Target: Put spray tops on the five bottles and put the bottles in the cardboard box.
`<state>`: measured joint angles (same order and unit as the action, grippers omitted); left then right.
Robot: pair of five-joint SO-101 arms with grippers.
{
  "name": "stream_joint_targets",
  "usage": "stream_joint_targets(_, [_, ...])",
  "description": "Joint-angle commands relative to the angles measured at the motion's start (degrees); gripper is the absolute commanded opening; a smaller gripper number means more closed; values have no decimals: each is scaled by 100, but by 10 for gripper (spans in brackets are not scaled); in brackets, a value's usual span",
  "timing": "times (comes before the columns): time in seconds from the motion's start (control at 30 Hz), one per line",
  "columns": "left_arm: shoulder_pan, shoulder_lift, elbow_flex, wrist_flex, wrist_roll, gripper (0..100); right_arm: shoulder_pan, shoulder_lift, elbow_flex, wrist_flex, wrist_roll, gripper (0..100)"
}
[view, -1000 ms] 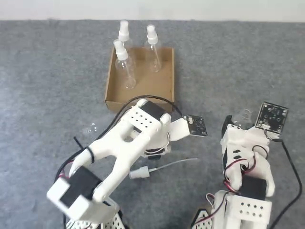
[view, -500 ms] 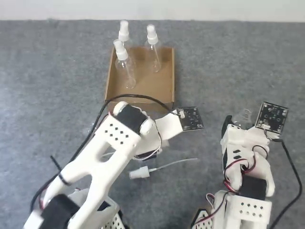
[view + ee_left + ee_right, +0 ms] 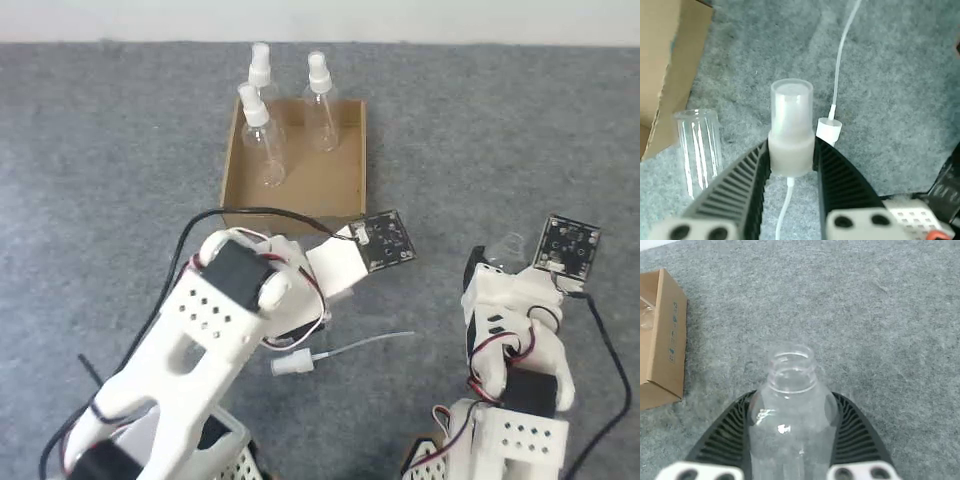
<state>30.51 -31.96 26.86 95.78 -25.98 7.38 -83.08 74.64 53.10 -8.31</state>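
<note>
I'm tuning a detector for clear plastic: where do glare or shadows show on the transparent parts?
Right wrist view: small bright glints on the shoulder of the open bottle in the right pincer. Left wrist view: vertical light streaks on the clear bottle lying by the box, the spray top in the left pincer evenly lit. High view: the bottles in the cardboard box cast faint shadows.

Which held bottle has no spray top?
The bottle in the right gripper: its neck is open. The three bottles in the cardboard box each carry a white spray top.
</note>
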Motion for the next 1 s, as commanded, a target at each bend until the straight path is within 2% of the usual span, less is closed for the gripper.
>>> stream_joint_targets(0.0, [-44,-519,-242,-79,404,40,13,-180,-70,-127,-79,20])
stream_joint_targets(0.2, [-44,-1116,-233,-176,457,40,-277,-180,-62,-101,-79,20])
stream_joint_targets(0.4, [-53,-1723,31,-633,1002,40,-523,-180,-18,-92,-70,20])
stream_joint_targets(0.77, [-53,-2286,163,-1081,1292,40,-1112,-180,0,-101,-70,20])
stream_joint_targets(0.97, [-53,-2523,163,-1363,1327,40,-1138,-180,0,-92,-62,20])
